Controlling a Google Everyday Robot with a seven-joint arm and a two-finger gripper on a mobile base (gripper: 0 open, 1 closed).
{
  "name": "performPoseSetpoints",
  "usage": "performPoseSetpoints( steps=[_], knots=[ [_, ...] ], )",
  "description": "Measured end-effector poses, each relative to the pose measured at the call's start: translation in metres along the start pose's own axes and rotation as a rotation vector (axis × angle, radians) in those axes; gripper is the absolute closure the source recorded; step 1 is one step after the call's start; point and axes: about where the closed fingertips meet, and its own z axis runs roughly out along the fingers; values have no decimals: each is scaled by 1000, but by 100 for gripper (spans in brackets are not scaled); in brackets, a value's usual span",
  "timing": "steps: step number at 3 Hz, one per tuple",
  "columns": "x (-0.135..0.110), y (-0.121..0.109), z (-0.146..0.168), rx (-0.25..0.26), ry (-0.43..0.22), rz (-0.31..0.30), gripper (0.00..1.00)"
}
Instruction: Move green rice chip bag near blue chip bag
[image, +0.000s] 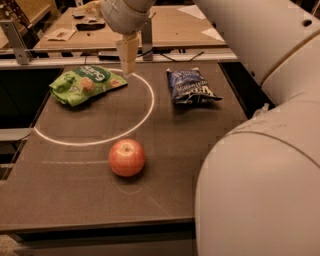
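Three things lie on the dark worktop (65, 195), and I will go from left to right.

Far left, near the back edge, is the green bag (85, 84). It lies flat, partly over the white ring (149, 107) painted on the top. Nothing is holding it.

Just to the right of that bag hang the fingers (128, 64). They point down from the arm above, over the back of the ring. They are wide open, with nothing between them. They seem to be beside the green bag and not touching it, though I cannot be sure how high up they are.

Lower down, close to the front of the ring, sits a red apple (127, 157). It is well apart from both bags.

Further right, at the back, is the blue bag (192, 86). It lies outside the ring, well apart from the green bag. On the far right the robot's big pale arm (260, 170) fills the view.

I think the job is only at its first step, which is reaching for the green bag. The bag has not been picked up yet. Next, I think the fingers need to slide a little left and come down on the green bag. Then they must pinch it, lift it, carry it right and set it down beside the blue one. The apple looks out of the way of that path.
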Motion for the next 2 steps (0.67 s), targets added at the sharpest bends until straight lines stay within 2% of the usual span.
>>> performPoseSetpoints(
  steps=[1,2],
  knots=[
    [-5,-5,16,17,-73,32,0],
    [-10,-10,28,76,-130,48,0]
  ],
)
